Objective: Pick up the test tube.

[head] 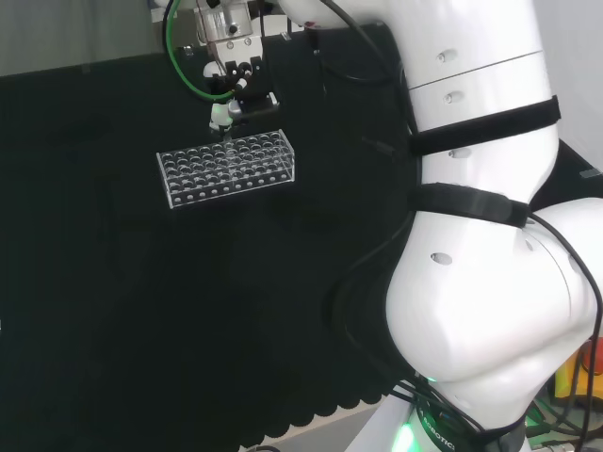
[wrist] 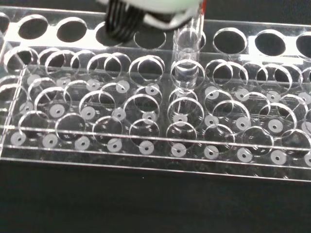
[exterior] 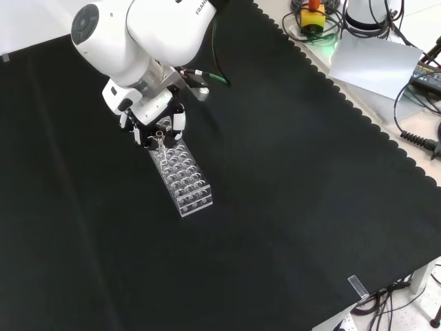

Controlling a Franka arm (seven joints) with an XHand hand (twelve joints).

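A clear plastic rack (head: pixel 227 167) full of round holes lies on the black cloth (head: pixel 188 311); in the head view it sits toward the far side of the bench, left of the arm's big white links (head: pixel 480 235); in the front view the same rack (exterior: pixel 181 178) runs at a slant, its upper end right under the hand. The hand (head: pixel 233 94) hangs over the rack's far edge, fingers pointing down and drawn together; from the front the hand (exterior: pixel 153 123) has its black and white fingertips (exterior: pixel 178 124) curled in around something thin and clear at the rack's middle. That thin thing is the test tube (exterior: pixel 159 141); it stands upright with its lower part down in a hole about midway along the rack, its top up between the fingertips. Close up from the wrist, the test tube (wrist: pixel 186 58) is a clear cylinder rising out of the rack (wrist: pixel 146 131); its upper end meets a blurred white and black part of the hand (wrist: pixel 146 12); the fingers appear pinched on it, though the exact contact is hard to make out. A green cable (head: pixel 179 56) loops beside the wrist.
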